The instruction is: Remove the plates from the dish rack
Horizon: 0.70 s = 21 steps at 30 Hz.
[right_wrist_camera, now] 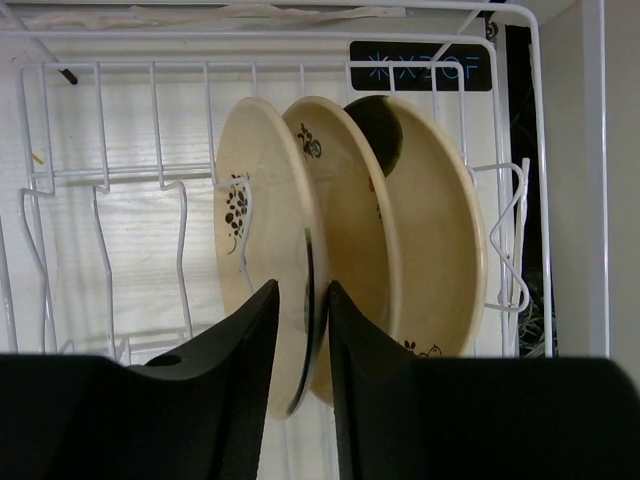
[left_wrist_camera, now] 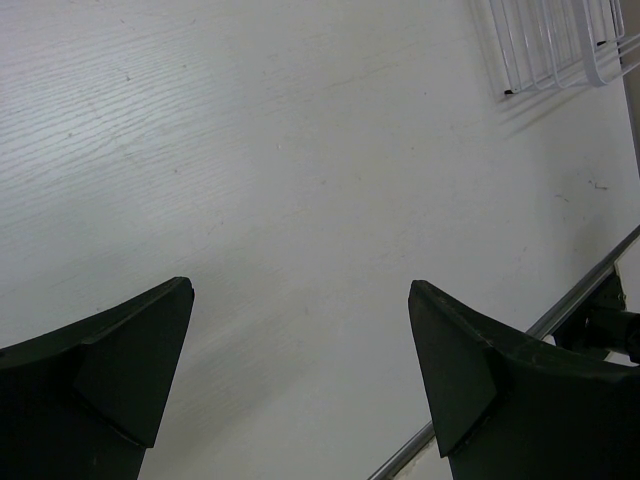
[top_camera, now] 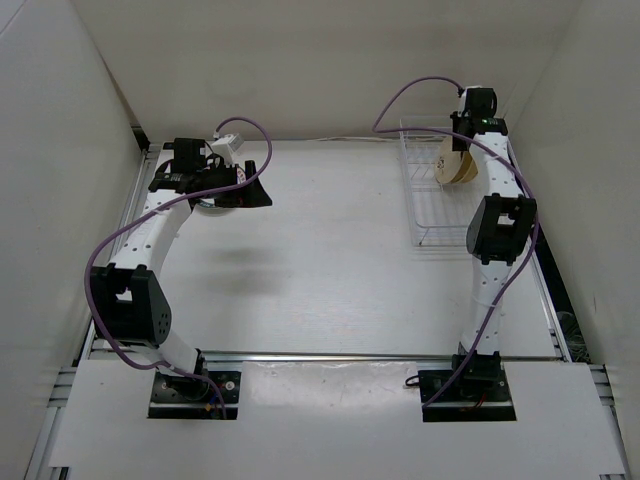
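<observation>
White table (top_camera: 320, 260) boxed by white walls (top_camera: 300, 60), with the dish rack (top_camera: 435, 215) at far right. Only the right wrist view separates three upright cream plates (right_wrist_camera: 430, 250). There the right gripper (right_wrist_camera: 303, 300) straddles the leftmost plate (right_wrist_camera: 255, 240); whether it clamps is unclear. The left gripper (left_wrist_camera: 300, 290) gapes wide over the table.

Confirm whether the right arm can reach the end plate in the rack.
Likely yes: its jaws straddle the rim of that end plate in the dish rack, nothing between, though the neighbouring plate sits close.
</observation>
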Available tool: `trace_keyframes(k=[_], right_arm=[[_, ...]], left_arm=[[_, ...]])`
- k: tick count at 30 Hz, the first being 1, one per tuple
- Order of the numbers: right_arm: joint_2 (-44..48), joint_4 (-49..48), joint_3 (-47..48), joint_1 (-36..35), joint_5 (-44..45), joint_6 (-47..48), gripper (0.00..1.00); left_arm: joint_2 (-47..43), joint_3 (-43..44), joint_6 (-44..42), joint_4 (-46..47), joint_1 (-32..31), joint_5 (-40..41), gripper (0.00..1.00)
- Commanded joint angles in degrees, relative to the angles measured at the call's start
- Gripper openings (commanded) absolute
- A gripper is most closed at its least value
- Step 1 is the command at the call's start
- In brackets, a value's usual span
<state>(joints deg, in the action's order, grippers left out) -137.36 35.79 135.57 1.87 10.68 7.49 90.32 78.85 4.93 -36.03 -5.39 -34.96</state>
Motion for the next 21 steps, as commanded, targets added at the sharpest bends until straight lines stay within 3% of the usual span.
trace_keyframes(k=[1,9,21], right_arm=[[-1.0,-2.3,2.8,0.3,0.5,0.2,0.30],[-0.4,-2.3,3.3,0.3,0.5,0.2,0.00],[7.4,-2.9,3.3,-0.8,9.4,-2.8,0.00]], left_arm=[[-1.1,1.0,-0.4,0.0,0.0,0.2,1.00],[-0.6,1.0,-0.4,0.0,0.0,0.7,1.00],[-2.9,-0.1,-0.9,0.0,0.0,1.2,1.00]])
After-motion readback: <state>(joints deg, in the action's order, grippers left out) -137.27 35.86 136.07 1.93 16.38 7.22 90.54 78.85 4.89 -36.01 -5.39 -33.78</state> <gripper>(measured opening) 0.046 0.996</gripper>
